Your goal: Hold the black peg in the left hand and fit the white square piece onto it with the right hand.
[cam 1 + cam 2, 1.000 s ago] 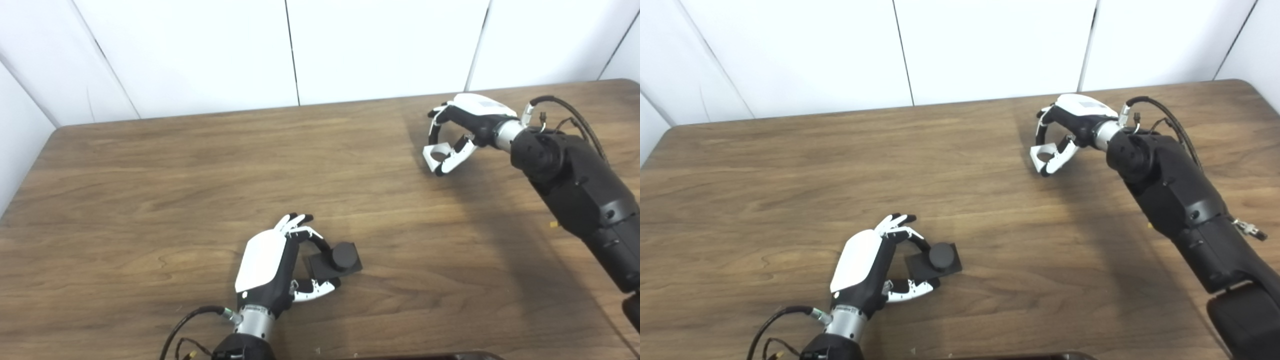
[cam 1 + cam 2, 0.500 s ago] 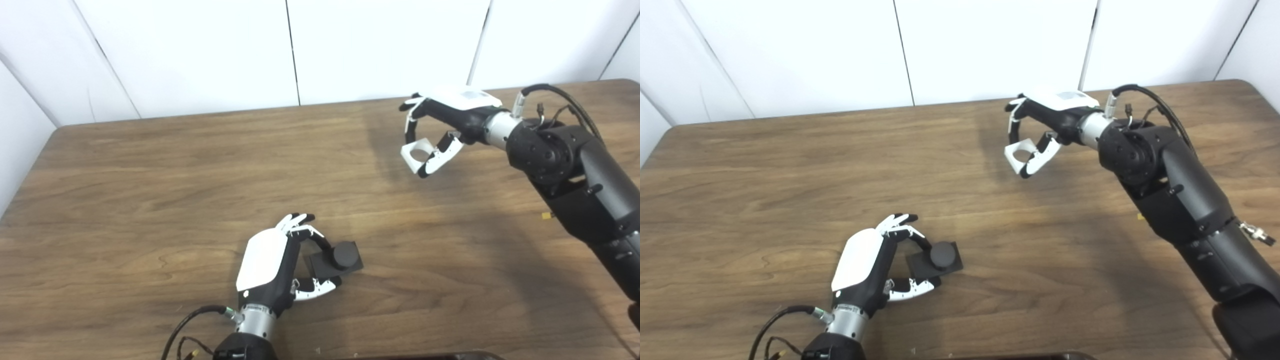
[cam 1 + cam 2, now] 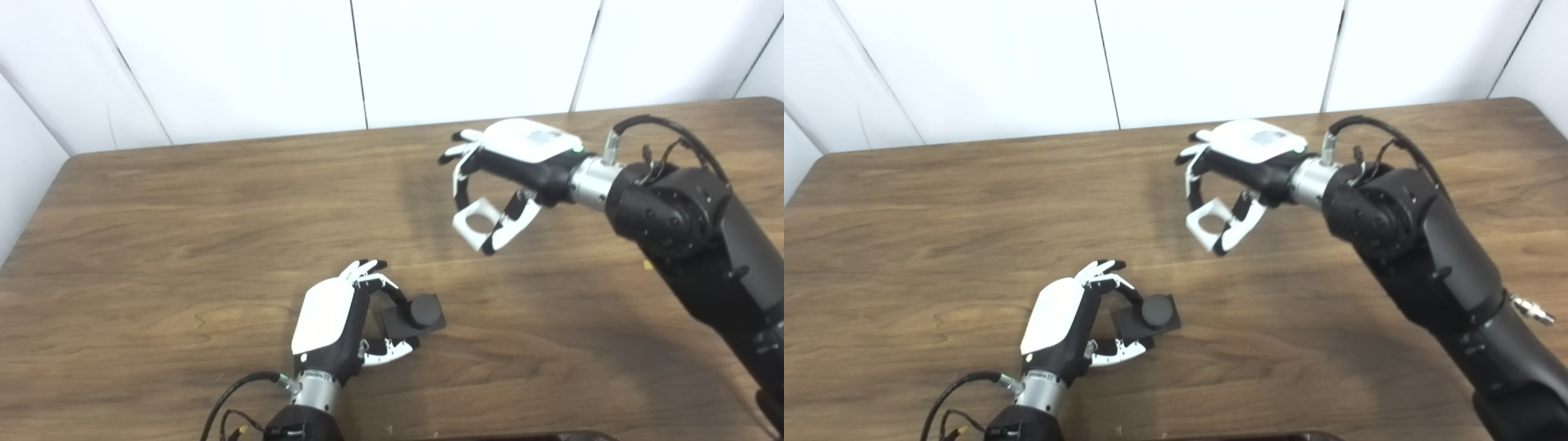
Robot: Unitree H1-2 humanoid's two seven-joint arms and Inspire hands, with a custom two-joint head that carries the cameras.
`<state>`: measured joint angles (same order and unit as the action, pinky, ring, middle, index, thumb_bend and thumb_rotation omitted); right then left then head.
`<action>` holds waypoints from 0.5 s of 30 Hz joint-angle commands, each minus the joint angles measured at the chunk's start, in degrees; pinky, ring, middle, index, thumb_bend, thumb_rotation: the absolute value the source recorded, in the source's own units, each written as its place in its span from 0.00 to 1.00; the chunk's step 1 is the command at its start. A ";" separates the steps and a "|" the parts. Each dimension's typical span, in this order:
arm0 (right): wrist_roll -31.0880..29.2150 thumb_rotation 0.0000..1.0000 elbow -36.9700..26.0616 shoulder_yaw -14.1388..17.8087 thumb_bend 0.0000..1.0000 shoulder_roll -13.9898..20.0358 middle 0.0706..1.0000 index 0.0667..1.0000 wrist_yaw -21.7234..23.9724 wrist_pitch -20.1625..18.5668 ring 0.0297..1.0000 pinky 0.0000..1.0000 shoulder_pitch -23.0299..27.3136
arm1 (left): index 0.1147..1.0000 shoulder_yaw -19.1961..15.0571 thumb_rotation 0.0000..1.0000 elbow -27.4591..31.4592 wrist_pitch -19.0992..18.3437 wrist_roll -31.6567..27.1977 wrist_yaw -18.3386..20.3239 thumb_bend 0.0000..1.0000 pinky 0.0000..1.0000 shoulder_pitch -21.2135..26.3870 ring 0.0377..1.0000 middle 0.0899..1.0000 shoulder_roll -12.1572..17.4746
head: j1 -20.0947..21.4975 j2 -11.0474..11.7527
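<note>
Near the front of the wooden tabletop (image 3: 153, 245), the left hand (image 3: 334, 321) grips the base of the one black peg (image 3: 411, 316). Up and to the right, well apart, the right hand (image 3: 508, 174) pinches the one white square piece (image 3: 476, 219) in the air. The carrying step appears underway; next, its hole must align above the peg.

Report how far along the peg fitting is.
Done: the left robot hand holds the black peg low over the table, and the right robot hand grips the white square piece. In hand: the piece hangs in the air, apart from the peg, up and to its right. Left: bring its hole over the peg and seat it.
</note>
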<state>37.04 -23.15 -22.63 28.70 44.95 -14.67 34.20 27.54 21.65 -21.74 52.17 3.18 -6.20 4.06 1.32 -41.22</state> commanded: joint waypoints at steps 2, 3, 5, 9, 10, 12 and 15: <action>0.30 0.14 -3.90 -0.14 0.52 -0.50 0.89 0.45 0.90 0.37 0.99 0.92 1.40 | 0.43 0.72 0.07 -1.66 -0.24 -0.13 1.61 0.50 0.79 -0.58 0.91 0.85 -1.78 | -0.12 -0.04; 0.46 0.14 -4.30 -0.35 0.52 -0.65 0.89 0.45 1.07 0.52 0.99 0.92 1.27 | 0.43 0.77 0.07 -1.71 -0.18 -0.01 1.56 0.50 0.79 -0.55 0.91 0.85 -1.74 | -0.15 -0.04; 0.61 0.14 -5.45 -1.01 0.52 -1.38 0.89 0.45 1.32 0.86 0.99 0.92 0.52 | 0.43 0.73 0.07 -1.54 -0.45 -0.15 1.80 0.50 0.79 -0.55 0.92 0.85 -1.90 | -0.18 -0.06; 1.03 0.14 -6.82 -2.00 0.53 -2.26 0.89 0.45 1.83 1.83 0.99 0.91 -0.56 | 0.43 0.67 0.07 -1.49 -0.43 -0.35 1.82 0.50 0.79 -0.55 0.92 0.86 -1.95 | -0.13 0.03; 1.13 0.14 -7.21 -2.24 0.53 -2.49 0.89 0.45 2.03 1.93 0.99 0.91 -0.77 | 0.43 0.65 0.07 -1.55 -0.28 -0.46 1.68 0.50 0.79 -0.59 0.92 0.86 -1.95 | -0.13 0.03; 1.53 0.14 -7.85 -2.68 0.53 -3.00 0.88 0.45 2.39 2.04 0.99 0.91 -1.10 | 0.43 0.62 0.07 -1.64 -0.18 -0.56 1.57 0.50 0.80 -0.63 0.92 0.86 -1.97 | -0.20 0.14; 1.88 0.14 -8.82 -3.03 0.52 -3.68 0.89 0.45 3.05 2.07 0.99 0.92 -1.45 | 0.43 0.64 0.07 -1.82 -0.02 -0.48 1.42 0.50 0.80 -0.59 0.92 0.86 -1.90 | -0.20 0.14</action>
<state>38.44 -29.90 -26.07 25.63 48.34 -13.62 30.74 27.58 21.51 -21.65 52.07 3.17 -6.07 3.85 1.05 -41.04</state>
